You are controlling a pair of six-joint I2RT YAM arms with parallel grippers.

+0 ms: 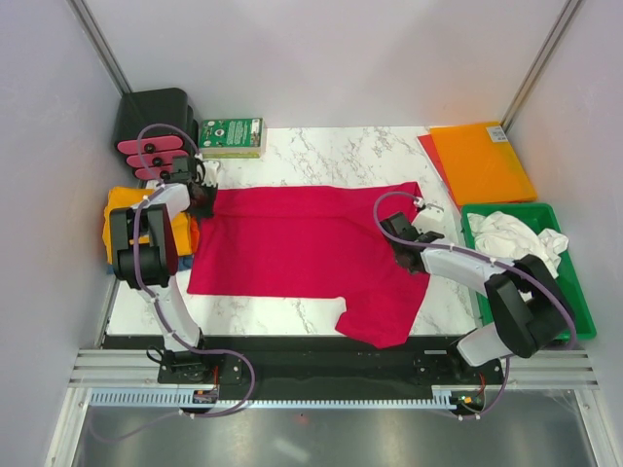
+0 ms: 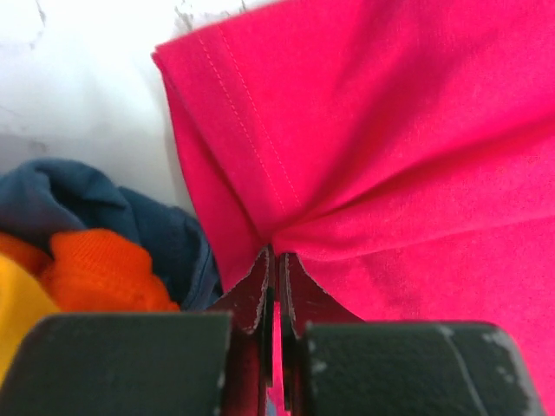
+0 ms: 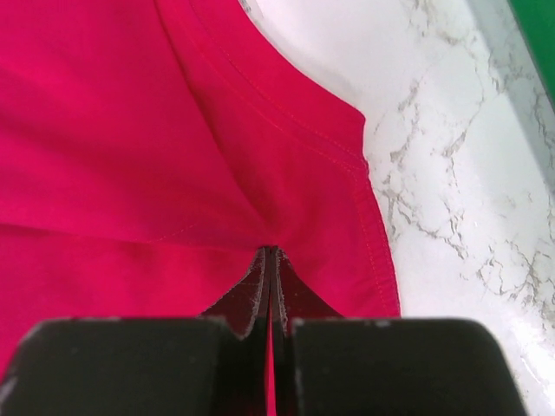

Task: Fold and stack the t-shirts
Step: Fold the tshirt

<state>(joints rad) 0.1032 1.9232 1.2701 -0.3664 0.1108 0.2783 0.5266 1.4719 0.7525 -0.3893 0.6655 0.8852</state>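
A crimson-red t-shirt (image 1: 302,248) lies spread across the marble table, one sleeve hanging toward the front edge. My left gripper (image 1: 201,200) is shut on the shirt's far-left corner; cloth (image 2: 390,156) puckers into the left gripper (image 2: 277,256). My right gripper (image 1: 401,249) is shut on the shirt's right side near a hemmed edge (image 3: 364,199), the fabric bunching at the right gripper (image 3: 271,251). A yellow shirt (image 1: 119,209) with blue and orange cloth (image 2: 104,260) is piled at the left edge. A white shirt (image 1: 511,233) lies crumpled in the green tray.
The green tray (image 1: 574,292) stands at the right edge. An orange plastic sheet (image 1: 482,161) lies at the back right. A green box (image 1: 232,136) and a black stand with pink pieces (image 1: 154,131) sit at the back left. Marble table (image 1: 321,151).
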